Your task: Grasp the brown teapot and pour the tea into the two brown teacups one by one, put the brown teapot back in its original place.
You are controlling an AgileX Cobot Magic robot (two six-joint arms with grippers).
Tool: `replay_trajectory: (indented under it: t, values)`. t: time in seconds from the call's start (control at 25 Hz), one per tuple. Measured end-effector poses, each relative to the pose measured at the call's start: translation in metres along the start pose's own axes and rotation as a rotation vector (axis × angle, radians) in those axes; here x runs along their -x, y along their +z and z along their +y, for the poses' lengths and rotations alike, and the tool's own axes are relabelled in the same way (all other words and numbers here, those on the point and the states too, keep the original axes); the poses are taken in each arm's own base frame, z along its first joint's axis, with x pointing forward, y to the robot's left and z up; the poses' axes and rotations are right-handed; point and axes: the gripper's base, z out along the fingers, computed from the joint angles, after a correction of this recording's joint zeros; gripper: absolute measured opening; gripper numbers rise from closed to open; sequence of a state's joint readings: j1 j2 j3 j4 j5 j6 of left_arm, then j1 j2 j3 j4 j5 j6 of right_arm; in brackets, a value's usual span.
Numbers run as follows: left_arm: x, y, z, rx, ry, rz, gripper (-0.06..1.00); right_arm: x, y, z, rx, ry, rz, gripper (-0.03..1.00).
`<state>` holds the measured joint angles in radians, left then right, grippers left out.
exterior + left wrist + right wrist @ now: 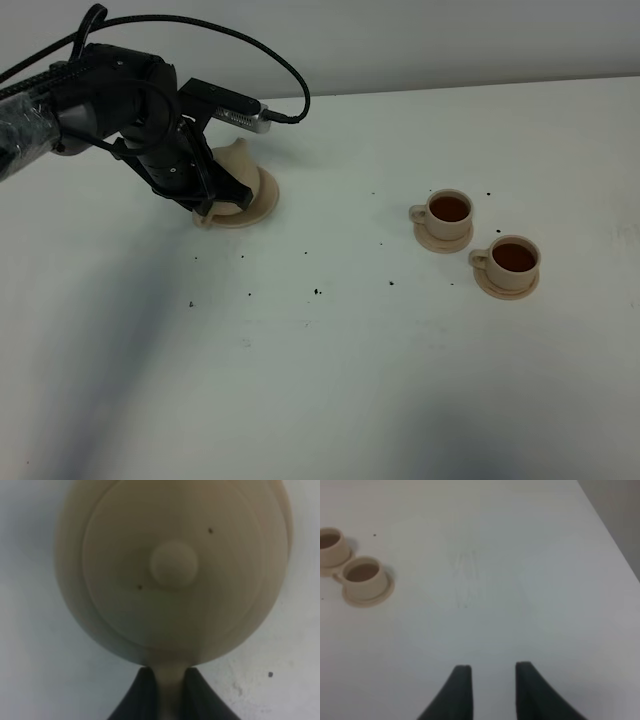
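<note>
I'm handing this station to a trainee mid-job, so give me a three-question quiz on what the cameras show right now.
1. True or false: both teacups already hold dark tea.
2. What is the left gripper closed on? A) a cup saucer B) the teapot's handle C) nothing
3. Fill in: the teapot sits over the large ____ at the left of the table.

Key
1. True; both cups show brown liquid.
2. B; the dark fingers flank the handle.
3. saucer. The right gripper hangs open over bare table, away from the cups.
</note>
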<state>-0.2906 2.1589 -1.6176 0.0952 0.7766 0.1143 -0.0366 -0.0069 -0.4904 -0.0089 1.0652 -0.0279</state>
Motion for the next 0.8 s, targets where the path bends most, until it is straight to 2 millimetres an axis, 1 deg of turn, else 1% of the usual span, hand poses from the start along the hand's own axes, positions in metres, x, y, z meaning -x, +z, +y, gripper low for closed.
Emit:
replay_trajectory:
  t: [0.16, 0.6, 0.68, 0.8]
  values:
    - [-0.0002, 0.0055, -0.0005, -0.001, 0.002, 0.006, 0.15, 0.0000, 0.0000, 0.0000, 0.000, 0.000, 0.000, 0.24]
    - [0.0001, 0.0060, -0.0005, -0.001, 0.002, 0.003, 0.16, 0.0000, 0.0000, 0.0000, 0.000, 0.000, 0.000, 0.24]
    - [-0.0001, 0.0060, -0.0005, -0.001, 0.001, 0.005, 0.19, 0.0000, 0.0000, 0.0000, 0.000, 0.000, 0.000, 0.24]
    - [-0.0008, 0.0060, -0.0006, -0.002, -0.002, 0.012, 0.31, 0.0000, 0.0000, 0.0000, 0.000, 0.000, 0.000, 0.24]
